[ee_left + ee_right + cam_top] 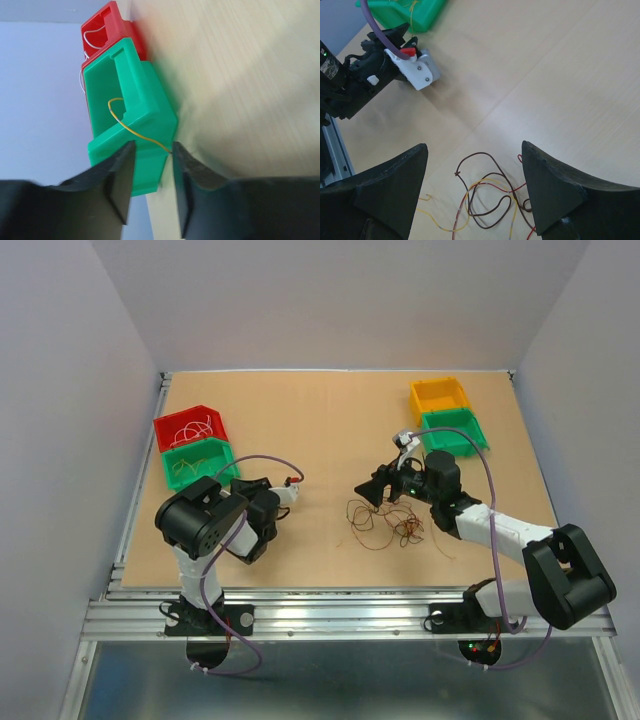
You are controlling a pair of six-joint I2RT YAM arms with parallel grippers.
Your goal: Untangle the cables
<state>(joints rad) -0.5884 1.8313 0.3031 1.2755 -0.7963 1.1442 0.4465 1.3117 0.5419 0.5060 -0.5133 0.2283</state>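
Wire sort at green bin (pixel 145 95)
L gripper (pixel 153 145) half-open, yellow wire (pixel 135 132) brushing one fingertip, unclamped; R gripper (pixel 474 147) spread wide over cables (pixel 485 200). Shd pinch one strand, pull slow.

Left arm (pixel 200 520) and right arm (pixel 495 528) black with white links, purple-grey cables (pixel 369 17), black wedge pincer fingers (pixel 555 190)

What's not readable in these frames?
- Left wrist: yellow wire leaves the green bin; its near end vanishes at a finger's edge of the left gripper.
- Right wrist: cable tangle cut off by the bottom edge and the right gripper fingers.
- Top: cable tangle strands too thin to trace crossings.
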